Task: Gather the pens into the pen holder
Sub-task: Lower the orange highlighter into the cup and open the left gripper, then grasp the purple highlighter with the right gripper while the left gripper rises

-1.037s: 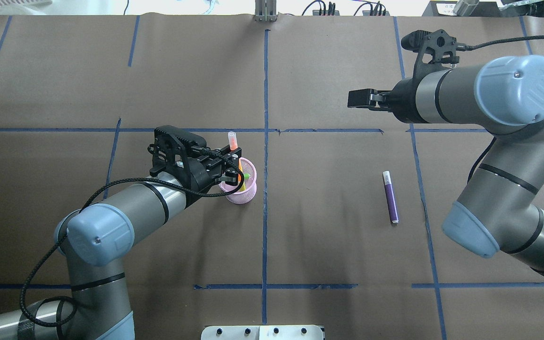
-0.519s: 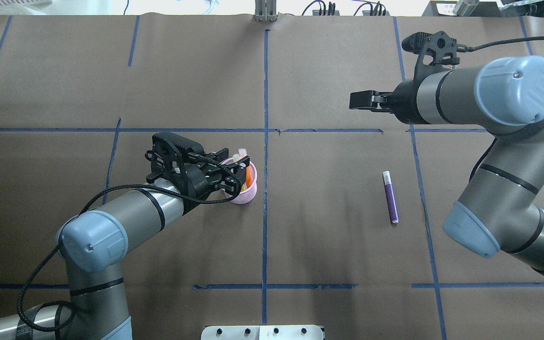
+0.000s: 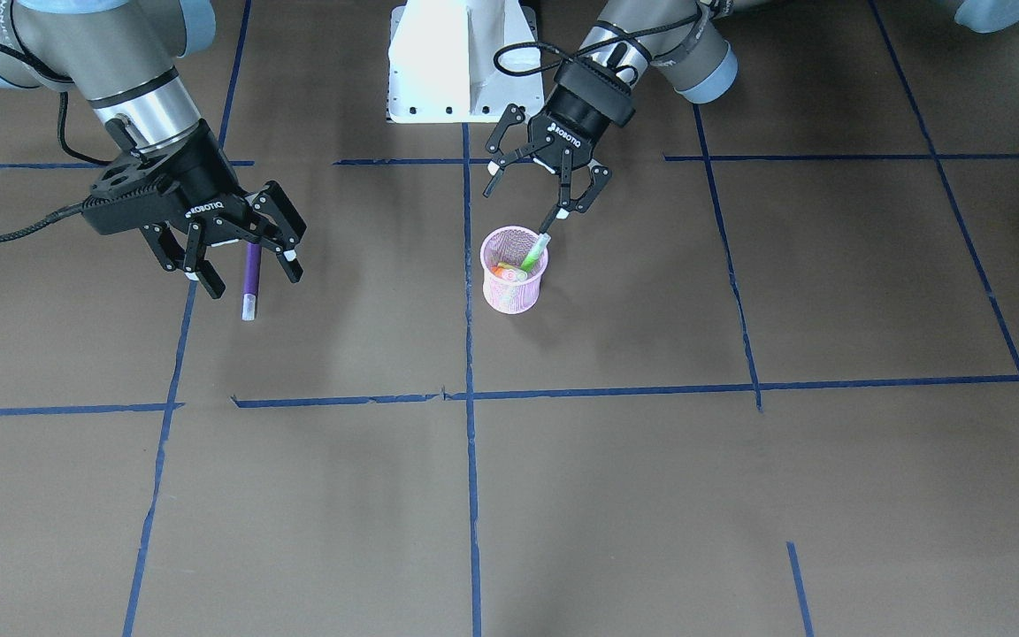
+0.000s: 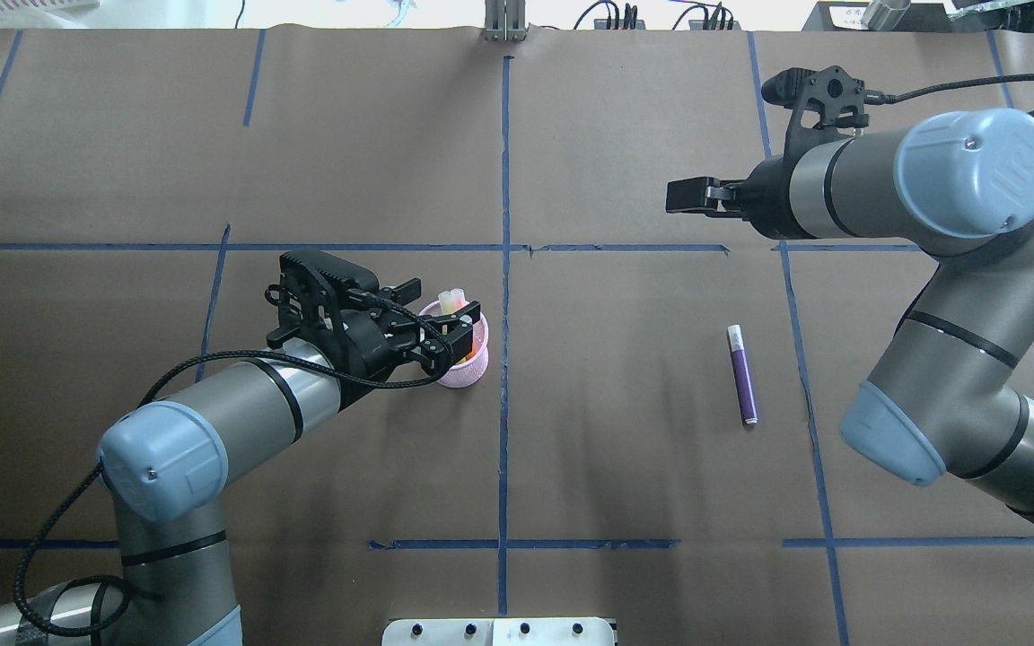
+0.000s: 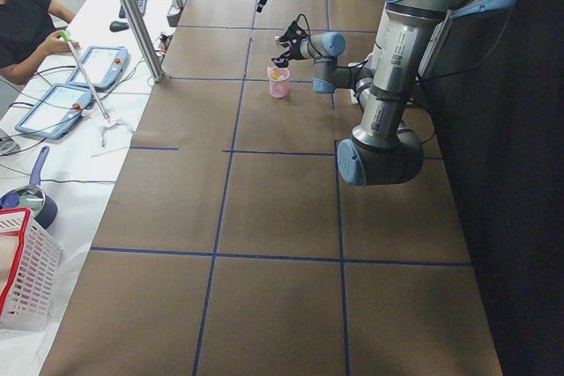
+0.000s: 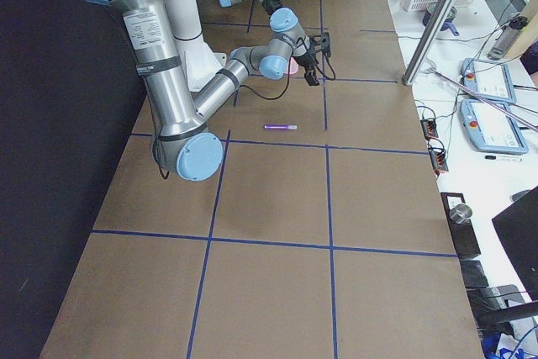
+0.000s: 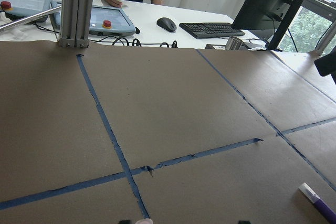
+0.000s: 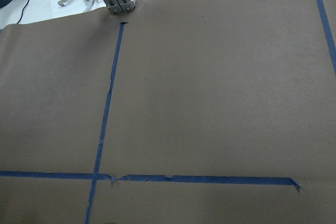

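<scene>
Left gripper (image 3: 538, 181): fingers spread, empty, above the small pink wire-mesh pen holder (image 3: 514, 283). The slim orange pen (image 4: 475, 334) and bright green pen (image 3: 534, 254) sit inside it, below the fingertips. Right gripper (image 3: 251, 268): fingers spread, empty. The slim purple pen (image 3: 249, 299) lies flat below it, untouched. Step in hand, probably: grasping the purple pen. Recommended: descend straddling the barrel crosswise at mid-length, then close squarely.
</scene>
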You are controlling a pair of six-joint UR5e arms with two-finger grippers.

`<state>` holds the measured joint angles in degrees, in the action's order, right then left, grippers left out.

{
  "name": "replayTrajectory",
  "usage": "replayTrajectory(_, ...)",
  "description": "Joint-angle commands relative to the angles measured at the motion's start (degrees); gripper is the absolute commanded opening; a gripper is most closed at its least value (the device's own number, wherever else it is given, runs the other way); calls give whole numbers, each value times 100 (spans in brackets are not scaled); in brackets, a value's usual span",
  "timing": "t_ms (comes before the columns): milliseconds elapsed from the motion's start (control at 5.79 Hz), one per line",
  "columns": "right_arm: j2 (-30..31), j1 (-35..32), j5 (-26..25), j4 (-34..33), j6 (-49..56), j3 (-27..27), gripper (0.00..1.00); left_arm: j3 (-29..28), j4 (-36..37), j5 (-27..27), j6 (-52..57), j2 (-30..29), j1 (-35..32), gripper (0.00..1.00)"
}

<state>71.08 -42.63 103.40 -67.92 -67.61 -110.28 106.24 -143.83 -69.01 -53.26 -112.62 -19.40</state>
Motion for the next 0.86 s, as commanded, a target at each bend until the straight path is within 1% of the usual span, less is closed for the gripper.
replayTrajectory(0, -15, -69, 783, -455, 80, 410, 99, 178, 4, 2, -17, -5, -290, 99)
replayTrajectory(173, -85, -235, 1440, -1312, 499, 437, 98, 178, 13, 2, -78, 3, -371, 100)
replayTrajectory(346, -94, -402, 1838, -1955, 1460, 464, 98, 169, 13, 10, -96, 3, -371, 100)
replayTrajectory(519, -294, -491, 2468, -2510, 2079, 864, 98, 169, 13, 10, -105, 12, -371, 100)
replayTrajectory(691, -453, -527, 2849, -2742, 2729, 1329, 98, 152, 13, 19, -105, 38, -371, 100)
